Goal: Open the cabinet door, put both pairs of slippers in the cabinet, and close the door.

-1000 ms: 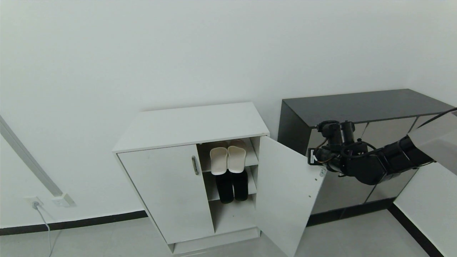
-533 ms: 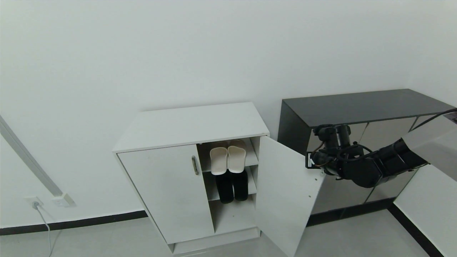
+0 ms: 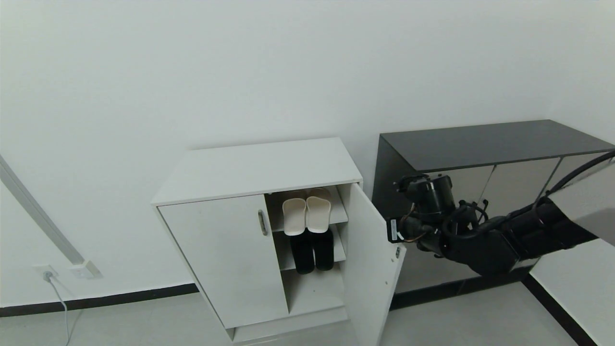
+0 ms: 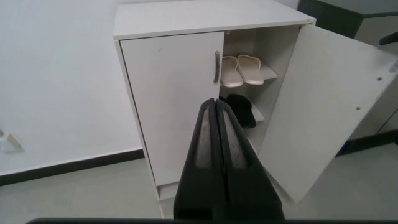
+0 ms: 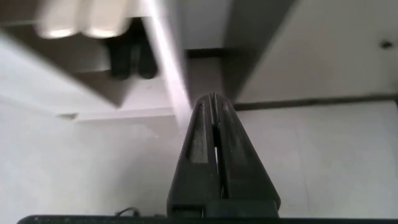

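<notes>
The white cabinet (image 3: pixel 254 168) has its left door (image 3: pixel 226 254) closed and its right door (image 3: pixel 372 259) partly open. White slippers (image 3: pixel 306 215) sit on the upper shelf, with black slippers (image 3: pixel 312 251) on the shelf below. My right gripper (image 3: pixel 395 234) is shut, holds nothing and rests against the outer face of the right door near its free edge. In the right wrist view its shut fingers (image 5: pixel 205 143) point along the door's edge (image 5: pixel 166 59). My left gripper (image 4: pixel 216 106) is shut and empty, held back from the cabinet and facing the closed left door (image 4: pixel 177 106).
A black sideboard (image 3: pixel 485 139) stands against the wall just right of the cabinet, behind my right arm. A wall socket with a cable (image 3: pixel 47 275) is low at the left. Grey floor (image 3: pixel 461 322) lies open in front of the sideboard.
My right arm has moved left with the gripper against the right door. The door has swung partway toward closing, and its free edge now sits nearer the cabinet.
</notes>
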